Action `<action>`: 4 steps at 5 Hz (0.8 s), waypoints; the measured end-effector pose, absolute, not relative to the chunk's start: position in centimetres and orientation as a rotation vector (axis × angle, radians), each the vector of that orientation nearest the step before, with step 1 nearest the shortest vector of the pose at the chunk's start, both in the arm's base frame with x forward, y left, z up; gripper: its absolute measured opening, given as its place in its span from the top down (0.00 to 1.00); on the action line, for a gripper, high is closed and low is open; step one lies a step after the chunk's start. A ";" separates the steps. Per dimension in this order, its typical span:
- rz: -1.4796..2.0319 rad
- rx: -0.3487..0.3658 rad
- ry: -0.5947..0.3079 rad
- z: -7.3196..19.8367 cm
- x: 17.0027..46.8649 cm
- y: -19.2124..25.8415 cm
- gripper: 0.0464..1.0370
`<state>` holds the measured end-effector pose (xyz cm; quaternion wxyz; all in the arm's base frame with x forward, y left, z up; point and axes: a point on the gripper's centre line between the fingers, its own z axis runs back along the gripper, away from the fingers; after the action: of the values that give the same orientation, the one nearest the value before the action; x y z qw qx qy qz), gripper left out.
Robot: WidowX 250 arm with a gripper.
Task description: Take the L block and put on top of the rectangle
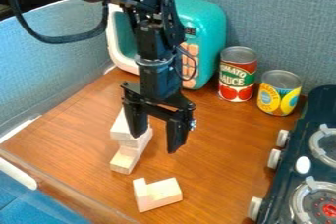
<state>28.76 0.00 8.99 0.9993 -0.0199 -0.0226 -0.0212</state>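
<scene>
- Nearest the camera, you have the stove (294, 169) along the right edge down to the lower right corner, and a blue surface (56, 210) at the lower left.
- Your L block (160, 196), pale wood, lies on the brown table (220, 169) at the bottom of the frame, a little left of centre. Its short leg is at the left end and points toward the top of the frame.
- Up and to the left of it, well apart from the stove, you see a stack of pale wooden blocks. A long lower block (123, 163) rests on the table at a slant, with an upper block (121, 128) above it. Your gripper partly hides the stack, so you cannot tell its full shape.
- Your gripper (156, 142) hangs down around the middle of the frame, left of centre, its claw open with the two fingers spread apart. In this view the left-hand finger overlaps the stack, while the other shows against the table.
- Behind the arm, at upper centre, you have a teal toy microwave (209, 19) with peach buttons.
- Right of that stand two cans near each other: the tomato sauce can (237, 78), then a shorter yellow and blue can (279, 93).
- Grey-blue panels (282, 12) rise behind everything.
</scene>
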 end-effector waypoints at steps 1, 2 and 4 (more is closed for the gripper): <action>-0.039 -0.041 -0.016 8.1 28.7 0.0 0.04; 0.008 -0.052 0.005 7.9 28.8 -0.2 0.04; 0.003 0.019 0.071 8.5 31.5 0.9 0.04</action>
<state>31.47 0.95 8.55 0.9993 0.0094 0.0354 0.0013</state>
